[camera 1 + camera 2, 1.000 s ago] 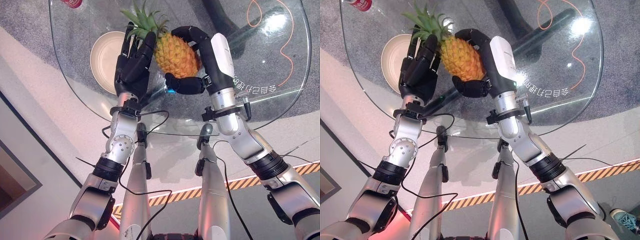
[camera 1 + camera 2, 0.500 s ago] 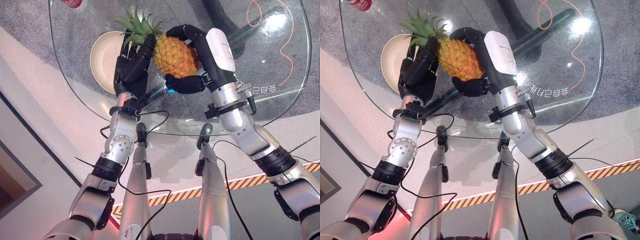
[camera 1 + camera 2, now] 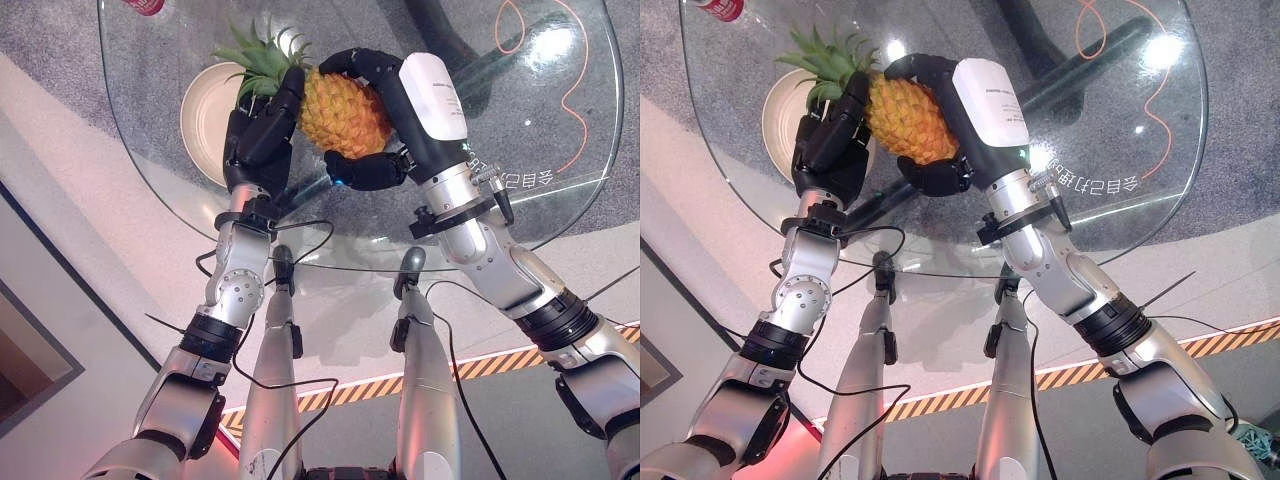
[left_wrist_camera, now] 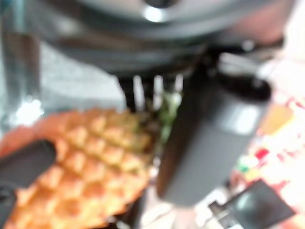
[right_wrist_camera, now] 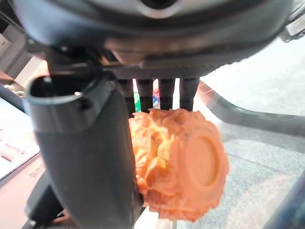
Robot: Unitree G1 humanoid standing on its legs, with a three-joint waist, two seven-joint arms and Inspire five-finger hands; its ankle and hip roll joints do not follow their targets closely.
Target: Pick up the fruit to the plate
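Two silver-grey jointed arms with black bands at the joints, dark left hand (image 3: 258, 140) of segmented fingers, dark right hand (image 3: 385, 110) with a white back cover, metal wrist cuffs

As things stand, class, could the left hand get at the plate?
Probably not freely: the left hand is pressed against the pineapple, helping the right hand hold it. The plate lies just beside it, uncovered.

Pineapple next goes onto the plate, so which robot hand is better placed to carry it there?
Probably the right robot hand: it is curled round the pineapple. The left robot hand only braces its leafy end, beside the plate.
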